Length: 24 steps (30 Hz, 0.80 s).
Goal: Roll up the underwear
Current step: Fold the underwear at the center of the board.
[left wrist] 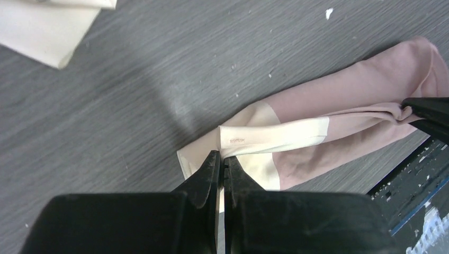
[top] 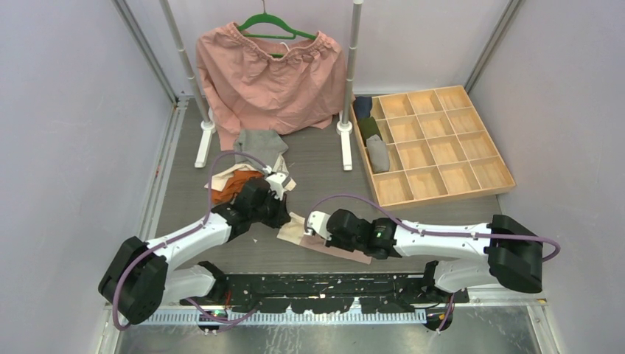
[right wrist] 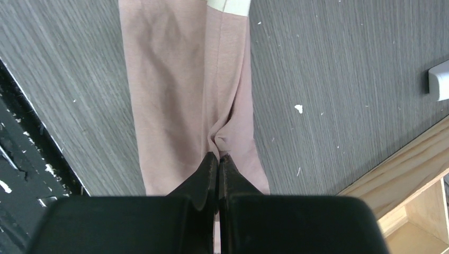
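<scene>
Inspecting the work surface: one piece of dusty pink underwear [left wrist: 339, 106] lies on the grey table [top: 324, 158] near its front edge, folded lengthwise into a long narrow strip and not rolled. A cream waistband [left wrist: 275, 135] marks one end of it.

Left gripper [left wrist: 221, 159]: jaws closed, pinching the cream end of the strip at its edge. Right gripper [right wrist: 218, 159]: jaws closed on the pink end, where the cloth bunches into small creases at the fingertips. The strip runs between the two grippers, its upper layer held taut off the table.

Behind the left arm, a loose pile of underwear [top: 243, 181] sits on the table, with a grey piece [top: 259, 144] at the back and an orange piece [top: 234, 184] at the front. A cream piece [left wrist: 47, 26] shows at the corner of the left wrist view, apart from the pink strip.

At the back, a salmon garment [top: 273, 81] hangs from a green hanger [top: 267, 28] between two white posts. To the right stands a wooden tray [top: 446, 150] divided into compartments. Its left column holds a navy roll [top: 362, 105], a dark green roll [top: 368, 129] and a grey roll [top: 377, 153], one behind another.

White flecks are scattered over the table near the strip.
</scene>
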{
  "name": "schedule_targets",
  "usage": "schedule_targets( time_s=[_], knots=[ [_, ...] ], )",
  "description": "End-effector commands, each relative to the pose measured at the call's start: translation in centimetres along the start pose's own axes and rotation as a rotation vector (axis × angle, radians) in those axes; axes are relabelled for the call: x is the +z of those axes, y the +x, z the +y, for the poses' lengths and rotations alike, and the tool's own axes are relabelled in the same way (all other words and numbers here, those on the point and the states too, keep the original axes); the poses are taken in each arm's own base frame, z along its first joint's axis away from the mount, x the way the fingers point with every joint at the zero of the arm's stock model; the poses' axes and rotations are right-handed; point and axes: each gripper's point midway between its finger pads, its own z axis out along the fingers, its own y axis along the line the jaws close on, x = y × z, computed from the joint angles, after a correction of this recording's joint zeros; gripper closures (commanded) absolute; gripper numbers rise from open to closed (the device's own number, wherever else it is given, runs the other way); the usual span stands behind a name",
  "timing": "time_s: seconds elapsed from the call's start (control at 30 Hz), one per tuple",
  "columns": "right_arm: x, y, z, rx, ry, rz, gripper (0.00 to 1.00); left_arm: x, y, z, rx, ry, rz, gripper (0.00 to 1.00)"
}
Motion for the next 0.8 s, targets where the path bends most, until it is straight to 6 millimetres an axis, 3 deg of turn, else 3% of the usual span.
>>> schedule_targets(
  time_s=[0.0, 0.27, 0.5, 0.77],
  knots=[
    [-0.6, 0.1, 0.7, -0.006, -0.016, 0.016, 0.99, -0.3, 1.1, 0.5, -0.075, -0.037, 0.024, 0.99],
    [-0.4, 0.7, 2.7, -0.090, -0.067, 0.074, 0.99, 0.0, 1.6, 0.9, -0.152, -0.074, 0.048, 0.99],
    [-0.2, 1.4, 4.0, -0.152, -0.104, 0.113, 0.89, 0.0, 2.0, 0.9, -0.169, -0.079, 0.062, 0.99],
    [0.4, 2.6, 4.7, -0.195, -0.144, 0.176, 0.81, -0.8, 2.1, 0.2, -0.196, -0.048, 0.043, 0.87]
  ],
)
